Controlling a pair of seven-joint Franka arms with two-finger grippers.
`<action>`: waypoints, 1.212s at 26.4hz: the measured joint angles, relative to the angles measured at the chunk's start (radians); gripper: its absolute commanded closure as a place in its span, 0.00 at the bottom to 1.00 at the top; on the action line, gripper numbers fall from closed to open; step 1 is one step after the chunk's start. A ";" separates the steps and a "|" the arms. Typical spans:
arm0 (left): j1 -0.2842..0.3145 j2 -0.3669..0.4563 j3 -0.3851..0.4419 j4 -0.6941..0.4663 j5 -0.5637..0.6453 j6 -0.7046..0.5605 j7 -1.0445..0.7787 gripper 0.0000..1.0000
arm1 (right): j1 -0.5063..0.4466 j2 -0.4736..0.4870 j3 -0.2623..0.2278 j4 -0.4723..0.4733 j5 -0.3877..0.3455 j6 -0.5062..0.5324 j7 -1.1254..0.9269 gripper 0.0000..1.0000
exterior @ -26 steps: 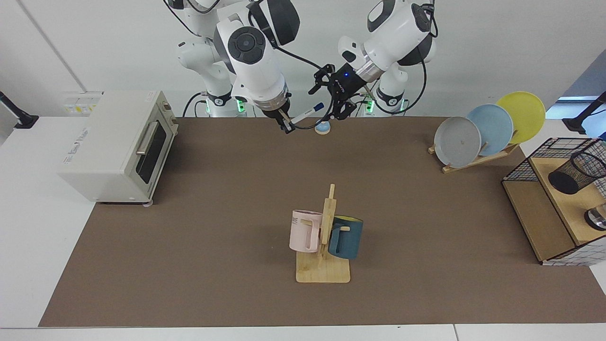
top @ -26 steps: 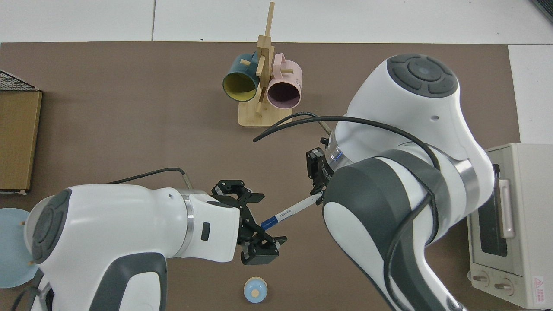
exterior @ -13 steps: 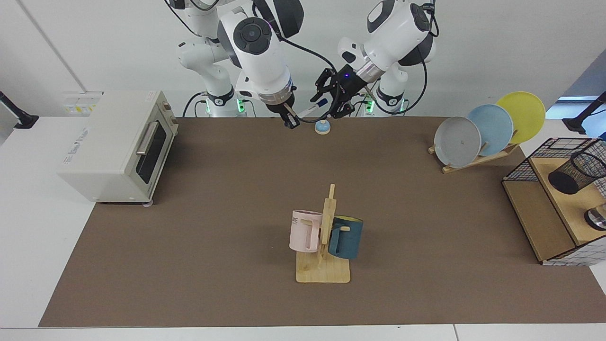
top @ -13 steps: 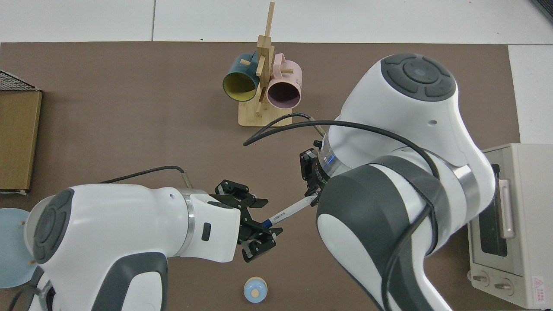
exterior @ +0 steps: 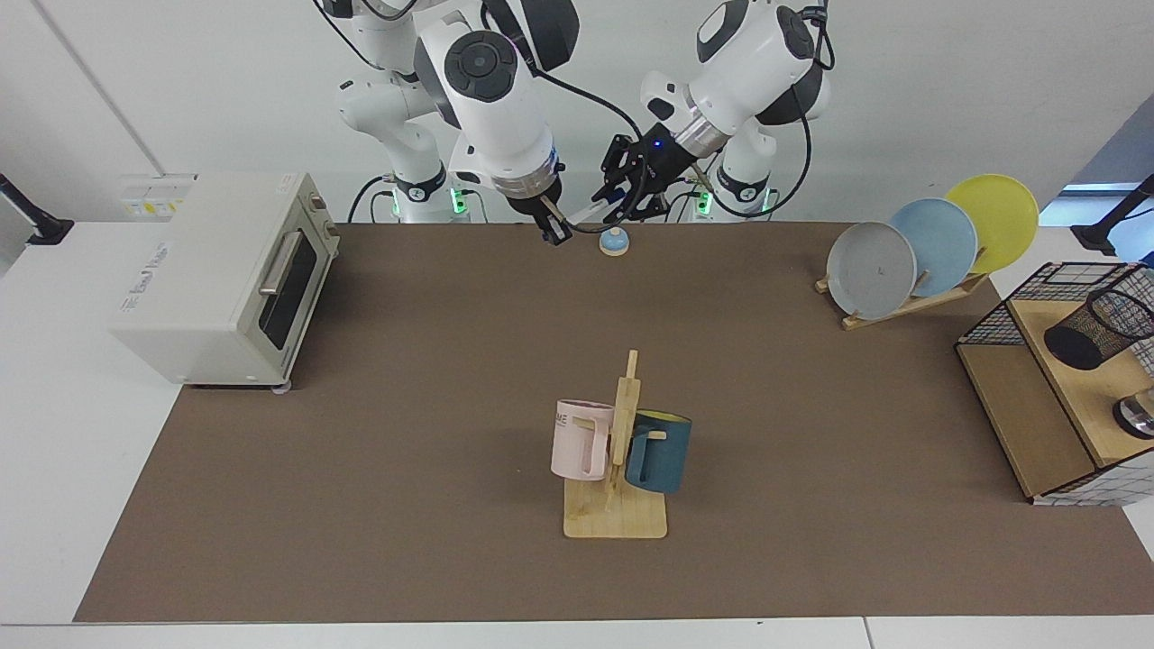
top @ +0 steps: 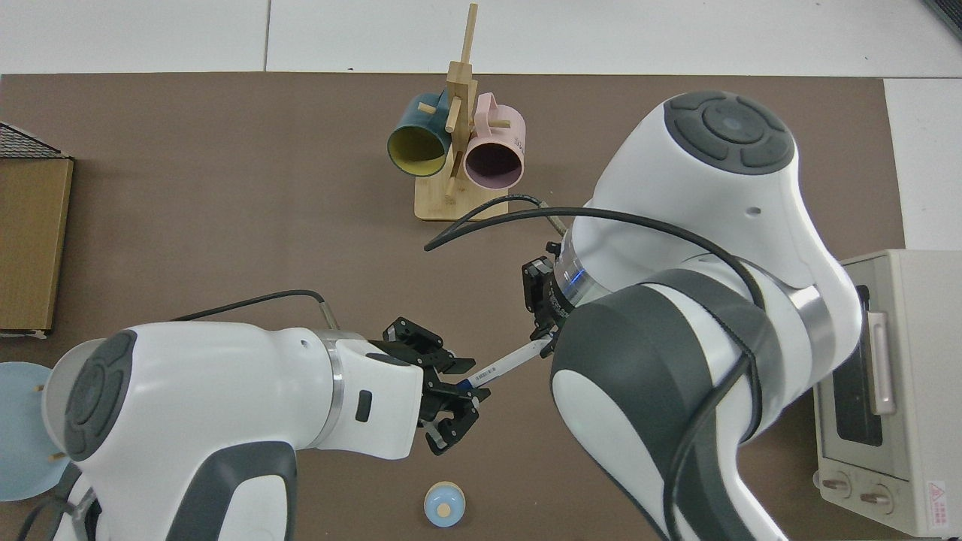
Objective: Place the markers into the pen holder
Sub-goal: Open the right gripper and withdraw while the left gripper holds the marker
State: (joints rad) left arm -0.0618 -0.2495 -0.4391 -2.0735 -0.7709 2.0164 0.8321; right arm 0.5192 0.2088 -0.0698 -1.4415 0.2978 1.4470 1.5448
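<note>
Since a second ago the left gripper (top: 455, 391) has closed in from a wide spread around the blue cap end but does not yet pinch the marker (top: 505, 364) there, and the right arm has carried it a little higher at the far edge of the table. The marker hangs in the air between the two grippers, tilted, cap end toward the left arm. Its other end is clamped in the right gripper (exterior: 552, 230), fingers pressed together on the white barrel, so for now only that one holds it. It looks light, stiff and smooth, likely to pivot or slip if pinched near one tip; a grip further along the barrel would steady it. The holder (exterior: 1098, 328) lies tilted on a wooden shelf (exterior: 1037, 379) inside the wire basket, well apart from the handover. A small blue bell (top: 443, 504) sits on the mat below.
</note>
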 measured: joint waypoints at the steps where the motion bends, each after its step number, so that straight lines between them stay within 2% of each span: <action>1: 0.000 0.000 0.000 0.000 0.000 0.000 0.000 0.52 | 0.003 0.000 0.000 0.000 0.000 0.000 0.000 1.00; 3: 0.000 0.000 0.000 0.000 0.000 0.000 0.000 0.55 | 0.010 0.000 0.000 0.000 0.000 0.000 0.000 1.00; 10: 0.000 -0.001 -0.002 0.000 0.000 -0.002 -0.001 1.00 | 0.022 0.004 -0.002 -0.004 -0.002 0.009 0.008 1.00; 16: 0.000 0.001 -0.002 -0.001 0.003 0.002 -0.021 1.00 | 0.022 0.006 -0.003 -0.004 -0.001 0.008 0.029 1.00; 17: 0.000 0.001 -0.002 -0.001 0.003 0.002 -0.024 1.00 | 0.022 0.006 -0.003 -0.004 -0.001 0.008 0.029 0.80; 18: 0.000 0.001 -0.002 -0.001 0.003 0.002 -0.027 1.00 | 0.022 0.006 -0.003 -0.004 -0.001 0.008 0.029 0.01; 19: 0.000 0.001 -0.002 -0.001 0.003 0.002 -0.028 1.00 | 0.022 0.006 -0.003 -0.004 -0.001 0.008 0.029 0.06; 20: 0.000 0.001 -0.002 -0.001 0.003 0.002 -0.029 1.00 | 0.022 0.006 -0.003 -0.005 -0.001 0.007 0.027 0.00; 26: 0.002 0.003 0.003 -0.001 0.013 0.002 -0.029 1.00 | 0.022 0.002 -0.011 -0.004 -0.001 0.006 -0.070 0.00; 32: 0.012 0.008 0.012 -0.002 0.196 0.002 -0.029 1.00 | -0.015 -0.019 -0.057 -0.001 -0.004 0.006 -0.224 0.00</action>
State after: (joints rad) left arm -0.0498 -0.2418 -0.4272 -2.0752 -0.5744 2.0179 0.8033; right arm 0.5038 0.1901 -0.1272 -1.4428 0.2933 1.4532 1.3206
